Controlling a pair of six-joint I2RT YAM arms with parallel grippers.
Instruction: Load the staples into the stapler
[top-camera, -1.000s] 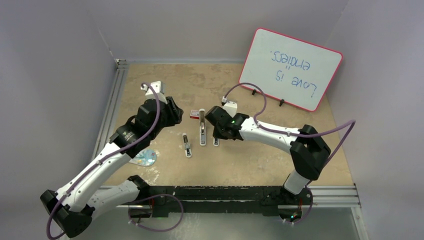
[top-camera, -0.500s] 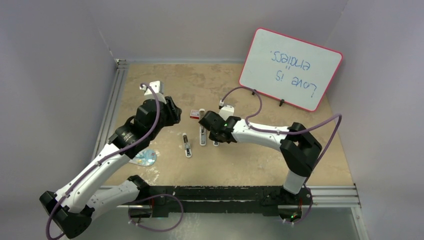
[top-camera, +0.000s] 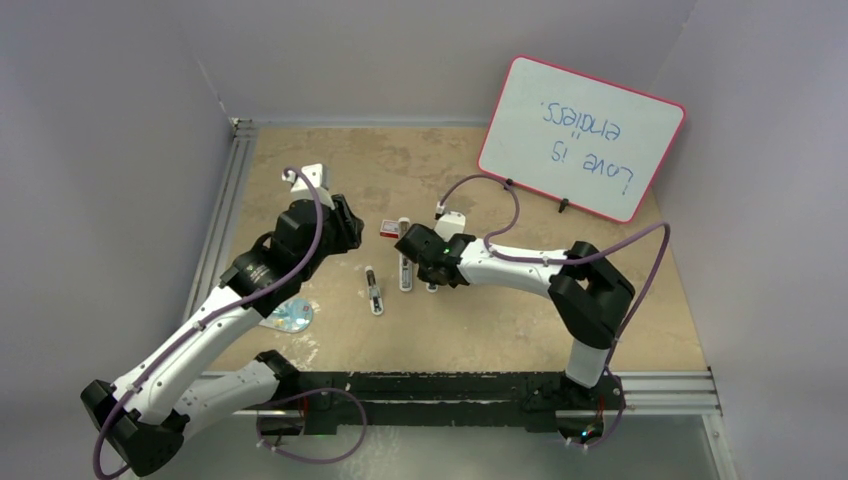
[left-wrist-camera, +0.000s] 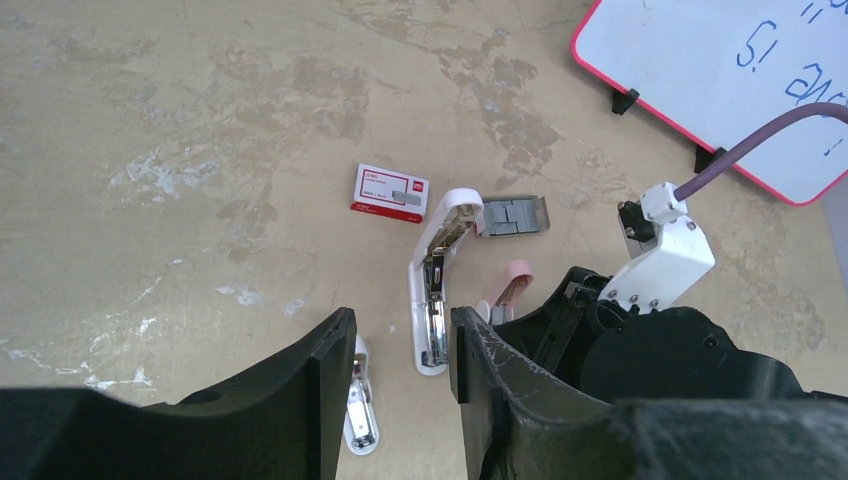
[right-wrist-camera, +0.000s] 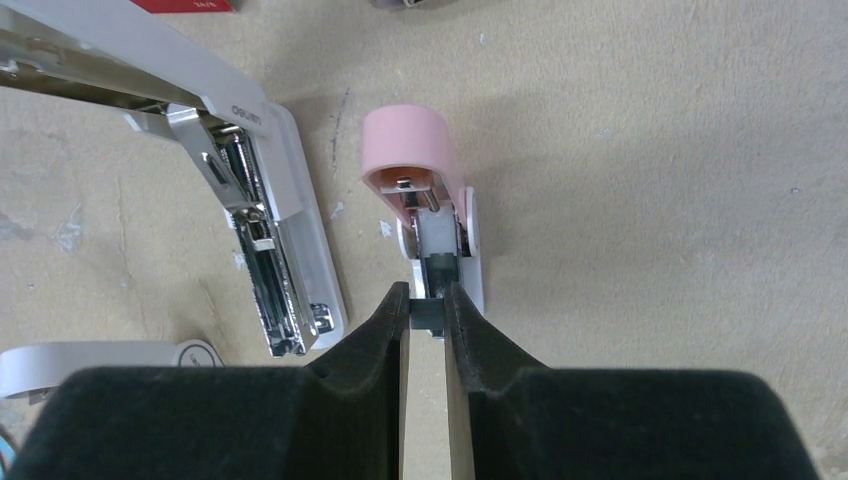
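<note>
My right fingers (right-wrist-camera: 385, 335) clamp a strip of staples over the small pink plastic stapler (right-wrist-camera: 410, 140); I'd lower it gently into the magazine, with my left fingers (left-wrist-camera: 320, 370) apart and empty.

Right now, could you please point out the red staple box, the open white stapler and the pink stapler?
red staple box (left-wrist-camera: 385, 190): left wrist view, label
open white stapler (left-wrist-camera: 433, 315): left wrist view, magazine
pink stapler (right-wrist-camera: 408, 140): right wrist view, pink top

The right tool (right-wrist-camera: 427, 302) tight on a strip of staples at the near end of the pink stapler (right-wrist-camera: 410, 150), an open white stapler (right-wrist-camera: 275, 240) just beside.
</note>
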